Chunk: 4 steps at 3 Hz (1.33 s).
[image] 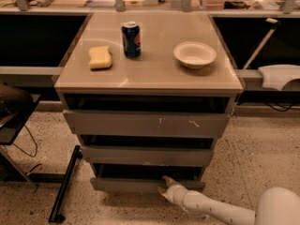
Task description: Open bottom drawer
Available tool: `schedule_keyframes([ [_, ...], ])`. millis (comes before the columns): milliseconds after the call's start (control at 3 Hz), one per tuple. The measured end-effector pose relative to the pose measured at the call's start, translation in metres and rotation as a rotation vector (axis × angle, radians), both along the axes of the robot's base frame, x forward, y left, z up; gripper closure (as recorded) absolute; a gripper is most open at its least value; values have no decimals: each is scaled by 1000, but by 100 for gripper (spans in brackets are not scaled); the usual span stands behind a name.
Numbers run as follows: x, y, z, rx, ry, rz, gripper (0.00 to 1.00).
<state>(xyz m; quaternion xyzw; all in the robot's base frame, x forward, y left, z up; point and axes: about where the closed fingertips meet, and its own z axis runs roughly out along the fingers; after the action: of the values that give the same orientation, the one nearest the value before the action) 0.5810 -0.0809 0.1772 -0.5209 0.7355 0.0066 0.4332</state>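
Note:
The bottom drawer (126, 185) is the lowest of three in the cabinet, a plain grey-brown front panel with no handle. It stands out a little from the cabinet, with a dark gap above its top edge. My gripper (164, 185) is at the end of the white arm coming from the lower right. It sits at the top edge of the bottom drawer's front, right of its middle, with one finger hooked over the edge.
The middle drawer (145, 155) and the top drawer with white scratches (145, 124) are above. On the cabinet top are a yellow sponge (100, 57), a blue can (131, 40) and a white bowl (195, 54). A black stand leg (64, 184) lies on the floor at left.

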Motion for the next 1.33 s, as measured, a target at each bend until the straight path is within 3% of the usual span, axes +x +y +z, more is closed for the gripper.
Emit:
schedule_keyframes([
  [333, -1, 0, 4, 0, 0, 0, 100],
  [667, -19, 11, 0, 4, -20, 7, 100],
  [1333, -32, 8, 0, 8, -24, -2, 100],
])
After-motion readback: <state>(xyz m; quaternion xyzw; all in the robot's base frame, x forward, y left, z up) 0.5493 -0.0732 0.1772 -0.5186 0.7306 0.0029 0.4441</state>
